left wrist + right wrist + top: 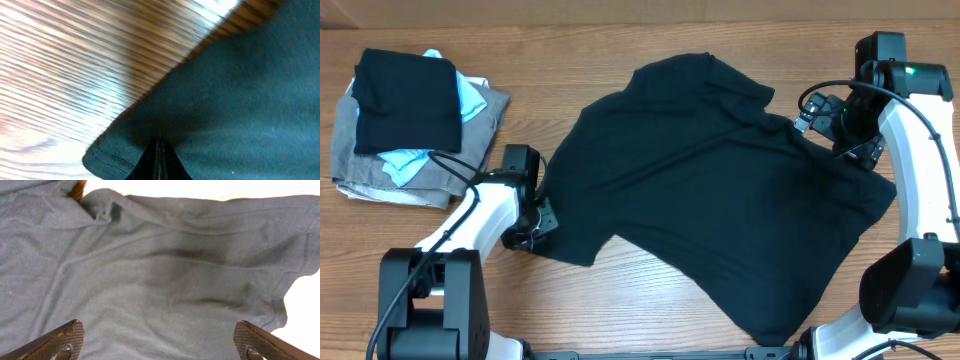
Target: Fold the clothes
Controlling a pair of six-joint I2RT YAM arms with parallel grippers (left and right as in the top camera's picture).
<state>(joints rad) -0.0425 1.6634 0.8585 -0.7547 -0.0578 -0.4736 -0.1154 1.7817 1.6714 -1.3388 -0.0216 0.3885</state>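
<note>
The clothes, a black T-shirt [710, 180], lie spread and rumpled across the middle of the table. My left gripper [538, 225] sits at the shirt's left corner. In the left wrist view this gripper [159, 150] is shut, pinching the black T-shirt [235, 100] just inside a stitched hem [107, 152]. My right gripper [820, 118] hovers over the shirt's upper right part. In the right wrist view it [160, 340] stands wide open with only flat fabric [165, 270] below and a sleeve [292, 265] to the right.
At the back left lies a pile: a folded black garment [408, 100] on top of a light-blue one [472, 98] and a grey one [375, 170]. Bare wooden table [620, 300] shows in front of the shirt and along the far edge.
</note>
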